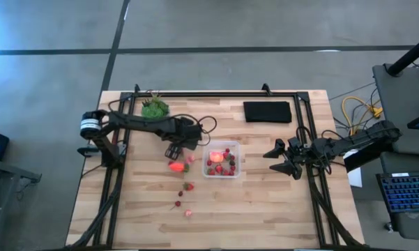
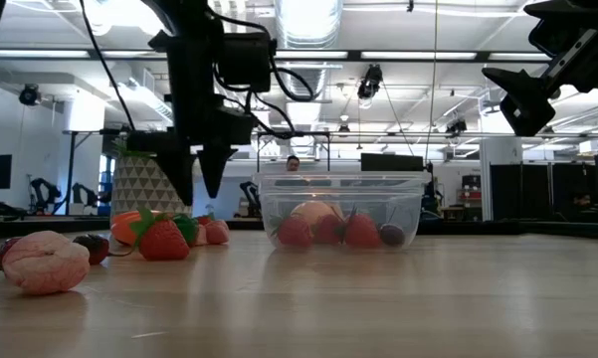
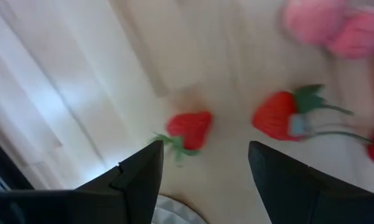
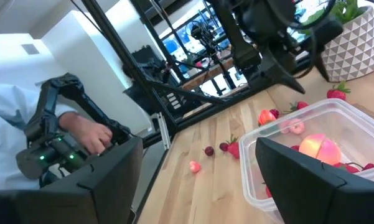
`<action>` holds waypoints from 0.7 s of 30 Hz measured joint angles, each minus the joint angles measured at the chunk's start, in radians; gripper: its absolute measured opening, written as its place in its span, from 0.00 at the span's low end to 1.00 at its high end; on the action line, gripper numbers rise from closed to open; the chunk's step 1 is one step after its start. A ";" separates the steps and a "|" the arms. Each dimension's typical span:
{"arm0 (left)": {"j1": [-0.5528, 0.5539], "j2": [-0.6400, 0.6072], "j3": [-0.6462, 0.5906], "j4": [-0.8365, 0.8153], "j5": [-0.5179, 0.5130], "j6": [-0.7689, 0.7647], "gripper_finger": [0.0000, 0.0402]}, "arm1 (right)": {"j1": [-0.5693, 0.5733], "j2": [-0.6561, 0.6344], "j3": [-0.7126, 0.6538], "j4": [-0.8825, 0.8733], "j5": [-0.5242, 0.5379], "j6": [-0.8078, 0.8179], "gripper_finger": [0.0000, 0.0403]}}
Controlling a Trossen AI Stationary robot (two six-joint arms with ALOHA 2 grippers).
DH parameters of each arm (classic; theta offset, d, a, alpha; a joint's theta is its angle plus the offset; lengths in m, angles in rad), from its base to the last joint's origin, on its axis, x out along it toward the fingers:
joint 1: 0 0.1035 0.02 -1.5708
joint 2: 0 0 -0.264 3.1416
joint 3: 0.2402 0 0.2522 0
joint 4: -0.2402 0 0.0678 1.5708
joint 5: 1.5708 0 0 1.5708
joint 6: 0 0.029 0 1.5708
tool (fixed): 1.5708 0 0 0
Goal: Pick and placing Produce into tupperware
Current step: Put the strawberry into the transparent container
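The clear tupperware (image 1: 222, 161) (image 2: 343, 209) stands mid-table and holds the pink-red round fruit (image 1: 216, 157) (image 4: 317, 147) and several red berries. My left gripper (image 1: 174, 150) (image 2: 194, 174) hangs open, fingers pointing down, just left of the tupperware and above an orange piece (image 1: 176, 166) (image 2: 127, 227) and a strawberry (image 2: 164, 240). In the left wrist view its gripper (image 3: 202, 171) has two strawberries (image 3: 190, 129) (image 3: 279, 116) lying on the table ahead of it. My right gripper (image 1: 282, 157) (image 2: 537, 85) (image 4: 199, 180) waits open, raised, right of the tupperware (image 4: 311, 155).
Loose berries (image 1: 188, 186) (image 1: 178, 203) and pale pink pieces (image 1: 188, 213) (image 2: 45, 262) lie nearer the table's front edge. The green plant in its pale pot (image 1: 154, 107) (image 2: 139, 184) stands at the far left, and a black pad (image 1: 268, 111) at the far right. A person's hand (image 4: 90, 134) shows beyond the table.
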 joint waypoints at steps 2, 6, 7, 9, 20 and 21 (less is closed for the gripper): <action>0.021 0.000 0.000 0.030 0.002 0.033 0.55 | 0.000 0.000 0.000 0.000 0.000 0.000 0.76; 0.054 0.000 0.000 0.073 0.037 0.097 0.55 | 0.000 0.000 0.000 0.000 0.000 0.000 0.77; 0.060 0.000 0.000 0.074 0.059 0.109 0.55 | 0.000 0.000 0.000 0.000 0.000 0.000 0.76; 0.068 0.005 0.000 0.074 0.106 0.118 0.55 | 0.000 0.000 0.000 0.000 0.000 0.000 0.76; 0.084 0.128 -0.001 0.072 0.037 0.249 0.55 | 0.000 0.000 0.000 0.000 0.000 0.000 0.76; 0.087 0.139 -0.001 0.071 0.035 0.249 0.55 | 0.000 0.000 0.000 0.000 0.000 0.000 0.76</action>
